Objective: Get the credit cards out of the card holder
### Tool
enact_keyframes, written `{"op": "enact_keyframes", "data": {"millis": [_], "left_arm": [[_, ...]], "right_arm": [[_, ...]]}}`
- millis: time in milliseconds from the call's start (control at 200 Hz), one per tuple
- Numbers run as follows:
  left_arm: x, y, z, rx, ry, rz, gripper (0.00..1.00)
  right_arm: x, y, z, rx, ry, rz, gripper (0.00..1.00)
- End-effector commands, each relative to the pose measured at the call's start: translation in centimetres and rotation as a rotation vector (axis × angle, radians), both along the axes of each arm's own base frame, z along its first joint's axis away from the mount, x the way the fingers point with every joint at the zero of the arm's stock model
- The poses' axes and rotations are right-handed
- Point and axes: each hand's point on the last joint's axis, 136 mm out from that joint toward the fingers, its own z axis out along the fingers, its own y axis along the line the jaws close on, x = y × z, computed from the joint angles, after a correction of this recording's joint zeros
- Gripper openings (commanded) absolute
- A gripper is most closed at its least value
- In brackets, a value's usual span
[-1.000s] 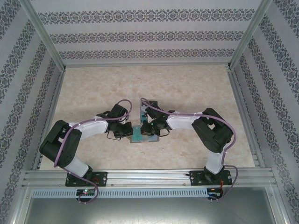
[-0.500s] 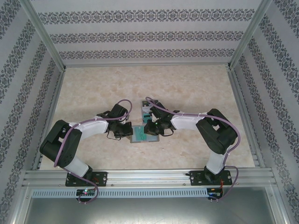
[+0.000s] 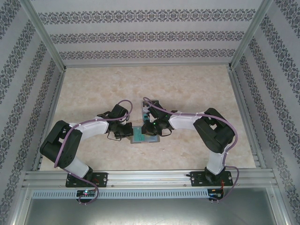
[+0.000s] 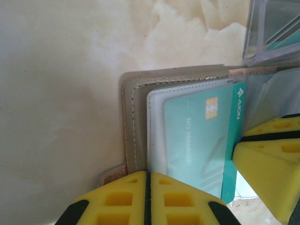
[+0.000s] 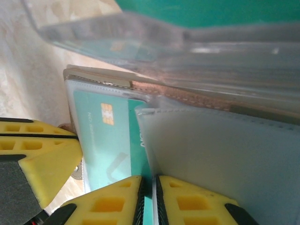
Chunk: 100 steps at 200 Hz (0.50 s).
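The card holder [image 3: 140, 137] lies open on the table between both arms; its grey-brown stitched edge [image 4: 133, 122] shows beside a pale pocket panel [image 5: 220, 150]. A teal credit card [image 4: 197, 140] with a gold chip sticks partway out of a pocket [image 5: 101, 136]. My right gripper [image 5: 154, 197] is slightly open around that card's edge, together with the pocket panel's edge. One of its yellow fingers [image 4: 267, 164] shows in the left wrist view. My left gripper [image 4: 147, 187] is shut, its tips at the card holder's near edge, nothing visibly between them.
A clear plastic box stands up behind the pocket, with more teal behind it [image 5: 211, 9]. Beige marbled table [image 3: 187, 89] spreads all round, fenced by patterned walls and metal rails. The two wrists sit very close together [image 3: 149, 130].
The right arm swung slightly to the right and came back toward the card holder. The left arm and the holder stayed put.
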Motion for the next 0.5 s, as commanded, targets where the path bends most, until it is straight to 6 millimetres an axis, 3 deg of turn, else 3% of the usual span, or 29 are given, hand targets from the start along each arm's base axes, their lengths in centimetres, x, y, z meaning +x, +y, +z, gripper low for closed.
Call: {"op": "enact_keyframes", "data": {"millis": [0, 250, 400, 495], "left_arm": [[-1.3, 0.4, -1.8, 0.035, 0.067, -0.009, 0.0], [-1.3, 0.4, -1.8, 0.034, 0.068, -0.009, 0.0], [-1.4, 0.4, -1.8, 0.035, 0.069, -0.009, 0.0], [-1.4, 0.5, -1.8, 0.039, 0.067, -0.01, 0.0]], "right_arm": [[-0.2, 0.8, -0.6, 0.001, 0.001, 0.019, 0.18], [-0.3, 1.0, -0.7, 0.011, 0.005, 0.023, 0.17], [-0.3, 0.6, -0.4, -0.002, -0.003, 0.02, 0.0], [-0.4, -0.2, -0.3, -0.019, -0.012, 0.008, 0.0]]}}
